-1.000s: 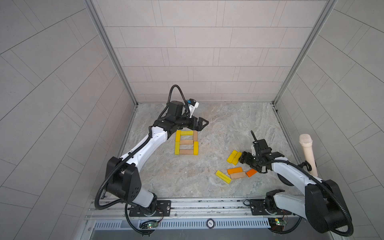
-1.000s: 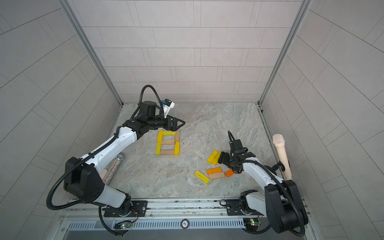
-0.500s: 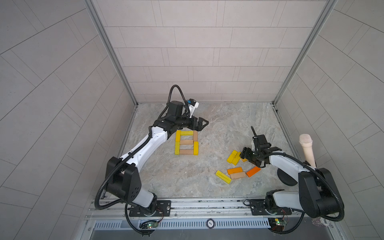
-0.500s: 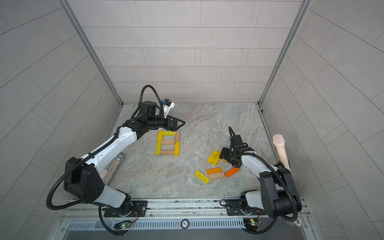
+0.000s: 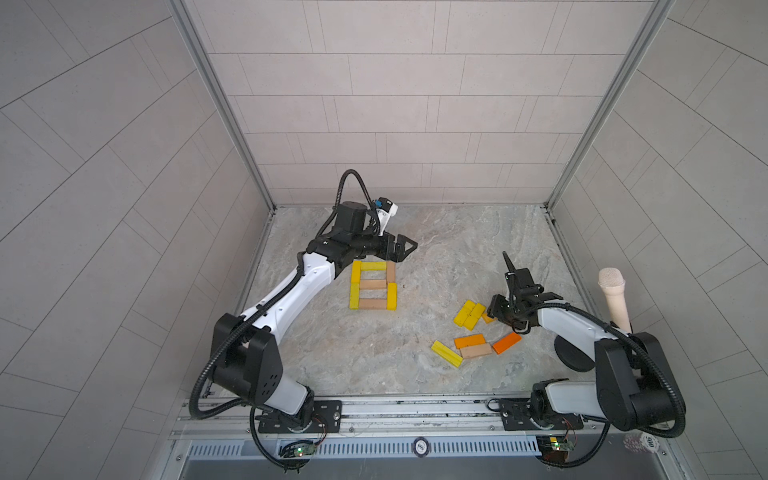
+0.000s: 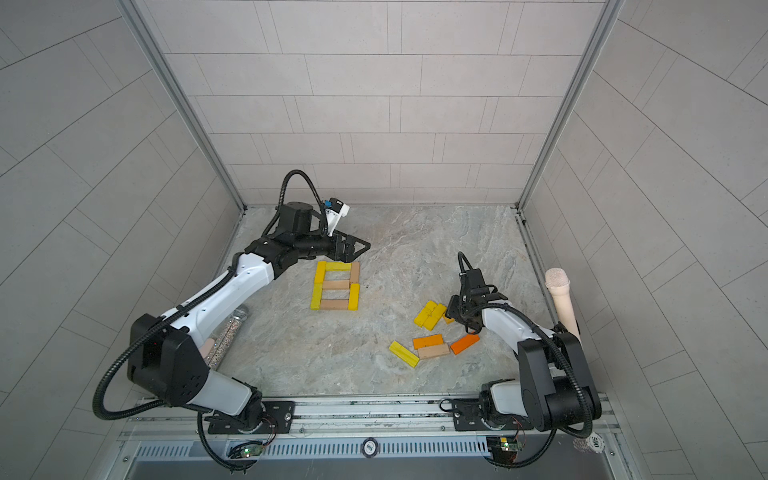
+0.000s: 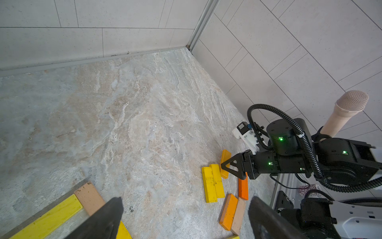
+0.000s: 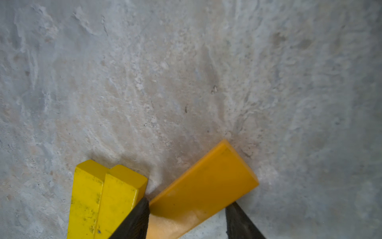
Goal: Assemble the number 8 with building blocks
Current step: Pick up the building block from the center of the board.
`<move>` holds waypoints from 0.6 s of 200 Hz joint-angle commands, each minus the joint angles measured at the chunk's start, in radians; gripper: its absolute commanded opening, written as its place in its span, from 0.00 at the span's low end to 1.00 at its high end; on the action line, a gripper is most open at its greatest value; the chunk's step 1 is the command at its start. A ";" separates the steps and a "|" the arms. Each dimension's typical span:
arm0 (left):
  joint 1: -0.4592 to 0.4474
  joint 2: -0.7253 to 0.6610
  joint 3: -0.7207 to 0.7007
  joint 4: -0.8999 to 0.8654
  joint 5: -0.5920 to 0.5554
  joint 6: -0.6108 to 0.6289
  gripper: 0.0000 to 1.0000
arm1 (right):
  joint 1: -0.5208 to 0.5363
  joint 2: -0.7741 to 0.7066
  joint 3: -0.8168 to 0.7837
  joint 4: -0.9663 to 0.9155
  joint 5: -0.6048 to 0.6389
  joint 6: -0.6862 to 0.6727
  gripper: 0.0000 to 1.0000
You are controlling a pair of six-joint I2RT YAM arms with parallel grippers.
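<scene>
In both top views the number 8 [image 5: 372,284] lies flat on the stone tabletop [image 5: 436,257]. It is made of seven bars: four yellow, three tan. The left gripper [image 5: 405,248] hangs just past the figure's far end, jaws spread wide, holding nothing. On the right arm's side of the number 8 lie seven loose building blocks [image 5: 476,351]: three yellow, two orange, one tan, one amber. The right gripper [image 5: 494,315] sits low over the amber block [image 5: 487,319], which lies just beyond the yellow pair [image 5: 469,314] as seen from the number 8. One beige microphone [image 5: 615,299] stands much farther out on that side. In a top view one glittery silver microphone [image 6: 228,336] lies on the opposite side of the number 8, under the left arm.

The left wrist view shows that gripper's two fingers [image 7: 103,217] far apart with bare tabletop between them. Beside them are three bars of the number 8: two yellow, one tan. Farther off are six loose blocks and the corner of a seventh.

The right wrist view holds three blocks. The yellow pair touch side by side, and the amber block lies angled next to them. The right gripper is partly closed, with one black fingertip [image 8: 142,207] at each long edge of the amber block. Whether they press on it cannot be told.
</scene>
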 commanded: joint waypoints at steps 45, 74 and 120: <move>-0.006 -0.023 -0.003 -0.001 0.004 0.018 1.00 | -0.004 0.058 0.059 -0.008 0.048 -0.051 0.47; -0.006 -0.026 -0.003 -0.003 0.005 0.017 1.00 | -0.003 0.073 0.069 -0.016 0.068 -0.068 0.40; -0.006 -0.032 -0.001 -0.005 0.006 0.020 1.00 | -0.004 0.113 0.081 -0.023 0.110 -0.091 0.33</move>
